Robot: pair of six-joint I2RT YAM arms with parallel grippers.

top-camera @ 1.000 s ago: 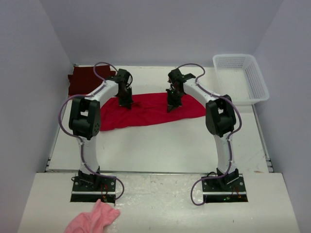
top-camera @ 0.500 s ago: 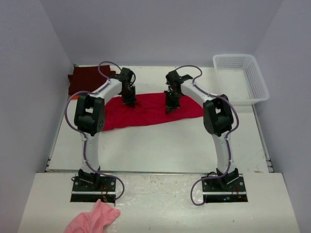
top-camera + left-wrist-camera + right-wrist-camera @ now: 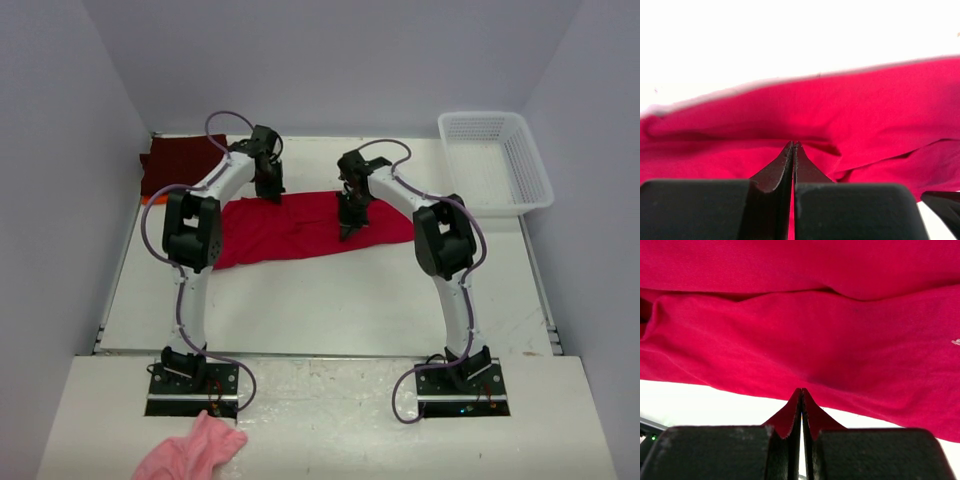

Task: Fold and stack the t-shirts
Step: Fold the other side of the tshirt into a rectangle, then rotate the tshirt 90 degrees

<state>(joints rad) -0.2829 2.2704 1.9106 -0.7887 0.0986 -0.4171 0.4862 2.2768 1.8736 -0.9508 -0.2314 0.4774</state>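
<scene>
A bright red t-shirt (image 3: 300, 225) lies spread and wrinkled across the middle of the white table. My left gripper (image 3: 271, 192) is shut, its tips down on the shirt's far edge; in the left wrist view white table shows beyond the red t-shirt's edge. My right gripper (image 3: 347, 228) is shut too, standing over the shirt's middle. In the right wrist view its tips (image 3: 802, 390) touch a hem of the red t-shirt (image 3: 790, 325), with white table beneath. A dark maroon t-shirt (image 3: 175, 165) lies folded at the far left, a sliver of orange t-shirt (image 3: 146, 198) under it.
A white plastic basket (image 3: 535, 190) stands at the far right corner. A small pink fluffy cloth (image 3: 195, 452) lies off the table by the left arm's base. Grey walls close in the left, right and back.
My left gripper has slid away from me and to the right, from inside the red shirt to its far edge. The right gripper shifted slightly left. Both stayed shut.
</scene>
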